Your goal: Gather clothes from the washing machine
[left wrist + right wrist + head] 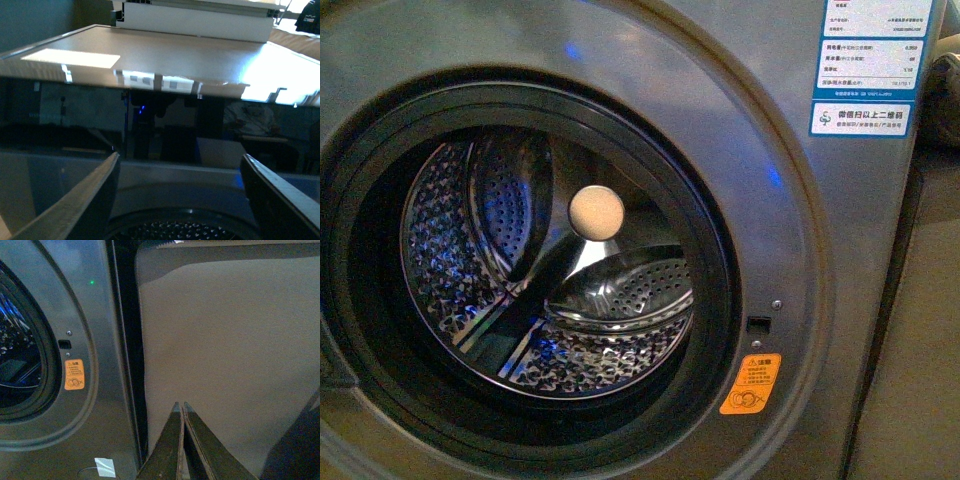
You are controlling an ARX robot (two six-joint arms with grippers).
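You are looking straight into the washing machine (790, 200) in the front view, with its round porthole uncovered and the perforated steel drum (550, 270) showing, lit with blue glints. No clothes are showing in the part of the drum you can see; a pale round knob-like disc (597, 212) is sitting at the middle of the drum's back wall. An orange sticker (750, 385) is sitting beside the door rim, low on the right of the machine's front, and a white-and-blue label (865, 65) is sticking at the top right.

Your left gripper (182, 200) is hanging released, its two fingers (90, 200) spread wide, above the drum's top edge and facing the machine's glossy upper panel (150, 120).

Your right gripper (182, 412) is clenched on nothing, fingertips pressed together, pointing at the tan cabinet (225, 350) just beside the washing machine (100, 390).
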